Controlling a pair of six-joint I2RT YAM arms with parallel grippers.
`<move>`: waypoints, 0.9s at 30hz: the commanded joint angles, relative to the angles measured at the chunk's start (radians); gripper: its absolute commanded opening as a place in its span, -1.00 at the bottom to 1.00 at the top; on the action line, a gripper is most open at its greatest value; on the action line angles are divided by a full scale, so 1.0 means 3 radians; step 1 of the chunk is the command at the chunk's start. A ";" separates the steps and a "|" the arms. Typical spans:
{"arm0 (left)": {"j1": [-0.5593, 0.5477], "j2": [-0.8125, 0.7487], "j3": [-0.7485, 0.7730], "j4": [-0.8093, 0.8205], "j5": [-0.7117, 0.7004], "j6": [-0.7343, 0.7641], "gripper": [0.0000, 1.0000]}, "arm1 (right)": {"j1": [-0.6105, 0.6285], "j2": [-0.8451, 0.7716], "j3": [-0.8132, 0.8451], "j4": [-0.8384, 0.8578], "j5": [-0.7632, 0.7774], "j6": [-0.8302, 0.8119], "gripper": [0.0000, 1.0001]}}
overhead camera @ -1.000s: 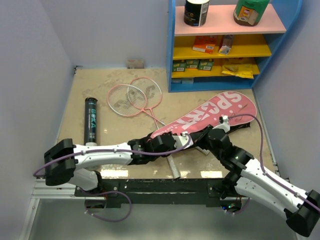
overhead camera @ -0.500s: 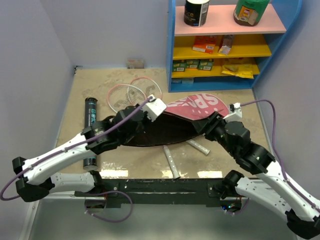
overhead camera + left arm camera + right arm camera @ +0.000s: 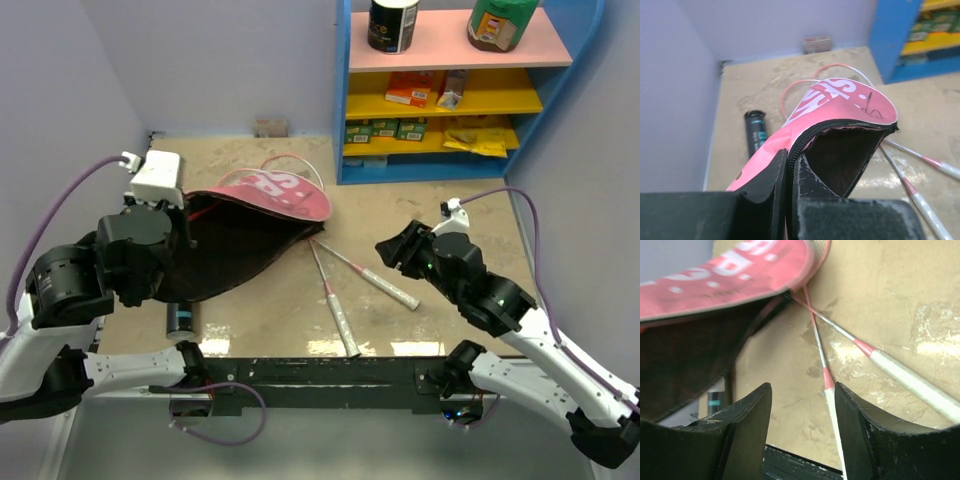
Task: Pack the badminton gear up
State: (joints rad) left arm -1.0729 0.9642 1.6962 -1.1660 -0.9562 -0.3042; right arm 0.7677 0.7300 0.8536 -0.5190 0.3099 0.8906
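Clenching the gaping pink bag (image 3: 270, 190), left gripper (image 3: 790, 156) lifts it away to the left, off the rackets (image 3: 900, 372); right gripper (image 3: 802, 390) released.

The pink racket-shaped fabric bag (image 3: 850, 111) carries large white block letters (image 3: 832, 92), folded and seen aslant, so that only an "S" reads surely. The teal print on the long black shuttle tube (image 3: 756, 131) and the labels on the dark jar (image 3: 393, 22), the green jar (image 3: 500, 22) and the small boxes (image 3: 408, 92) of the blue shelf unit (image 3: 343, 100) are too small to read.
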 commanded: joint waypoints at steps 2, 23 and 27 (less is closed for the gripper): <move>0.0048 0.0242 0.0430 -0.0430 -0.1071 -0.0377 -1.00 | 0.0013 0.0021 -0.0125 0.0145 -0.0158 -0.0074 0.13; 0.1929 0.0973 -0.1501 0.2301 0.1346 0.1071 -1.00 | 0.0013 0.0788 -0.0370 0.0620 -0.0578 -0.0463 0.13; 0.2022 0.1076 -0.1742 0.2338 0.1495 0.0923 -1.00 | 0.0013 0.1114 -0.0258 0.0585 -0.0492 -0.0723 0.14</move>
State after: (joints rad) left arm -0.4942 1.2915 1.2045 -0.5663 -0.6643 0.0280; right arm 0.7677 0.9867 0.7437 -0.3714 0.1532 0.7689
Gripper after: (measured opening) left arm 0.074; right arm 0.567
